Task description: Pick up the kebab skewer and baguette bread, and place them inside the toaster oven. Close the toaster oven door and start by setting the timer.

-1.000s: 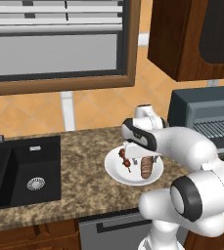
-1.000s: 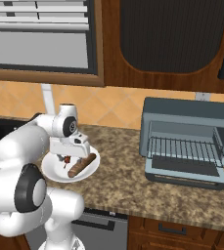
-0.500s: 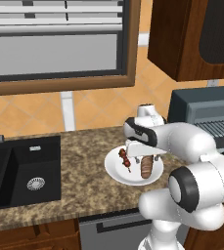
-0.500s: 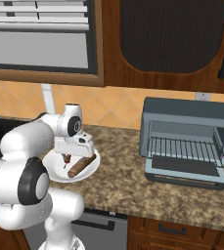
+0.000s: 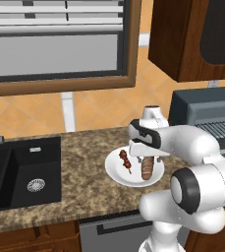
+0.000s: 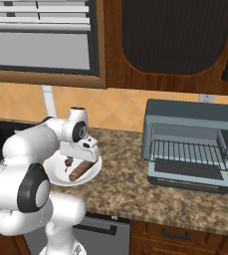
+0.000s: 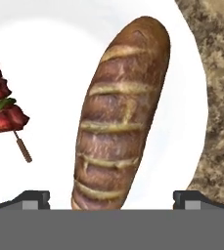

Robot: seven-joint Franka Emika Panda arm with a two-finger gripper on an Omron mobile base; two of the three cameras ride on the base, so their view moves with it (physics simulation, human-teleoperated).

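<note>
Now gripper (image 7: 111, 199) points down, fingers spread — straddling baguette bread (image 7: 119, 114)

White plate (image 5: 115, 170) on speckled granite bench (image 5: 79, 189), near its front edge. Black sink (image 5: 15, 177) set into bench, well left of plate. Dark wood cabinets (image 6: 175, 45) above; framed window (image 5: 55, 44) over sink

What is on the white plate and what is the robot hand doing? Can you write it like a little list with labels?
plate: white plate on the speckled counter
on the plate: baguette bread and kebab skewer, lying side by side, not touching
gripper: gripper open, right above the baguette bread, one finger on each side, holding nothing
toaster oven: toaster oven to the right on the counter, toaster oven door dropped open, wire rack bare
</note>
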